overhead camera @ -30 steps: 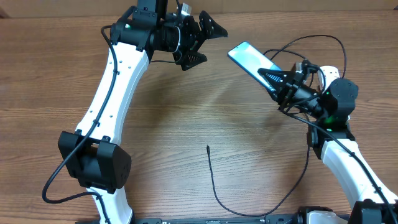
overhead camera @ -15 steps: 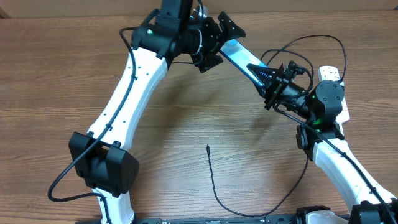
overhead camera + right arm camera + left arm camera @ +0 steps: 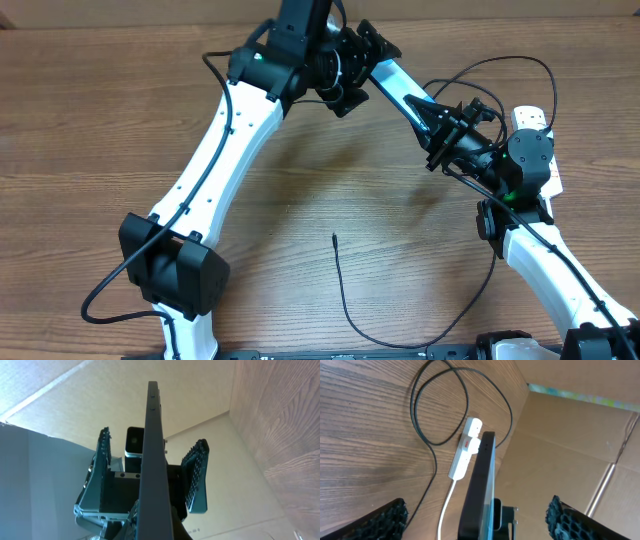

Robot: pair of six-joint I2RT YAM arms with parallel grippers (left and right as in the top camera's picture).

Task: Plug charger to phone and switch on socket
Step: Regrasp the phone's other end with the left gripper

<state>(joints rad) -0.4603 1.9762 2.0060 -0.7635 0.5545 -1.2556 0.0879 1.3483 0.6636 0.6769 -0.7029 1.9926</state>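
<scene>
Overhead view shows the left arm reaching from its base at the lower left corner up to the far side of the table (image 3: 90,130), bent at the elbow, with the left gripper (image 3: 362,72) turned toward the right. Its jaws are wide apart, and the far end of the phone (image 3: 400,88) sits between them. In the left wrist view both fingers (image 3: 390,519) stand well away from the phone, which is seen edge-on in the middle, so the left gripper grasps nothing.

The right arm rises from the lower right corner and leans toward the upper left. The right gripper (image 3: 432,116) is clenched on the near end of the phone and holds it above the table, tilted, with the light screen facing up. In the right wrist view the phone is only a thin dark edge (the grip itself is almost hidden at the bottom of the picture), and the spread left fingers show behind it on both sides.

The charger (image 3: 342,290) lies loose on the wood near the front, with its small tip well apart from the phone. The socket (image 3: 463,456) lies near the cardboard wall (image 3: 560,440), with loops of black cable beside it; from overhead the right arm covers most of it.
</scene>
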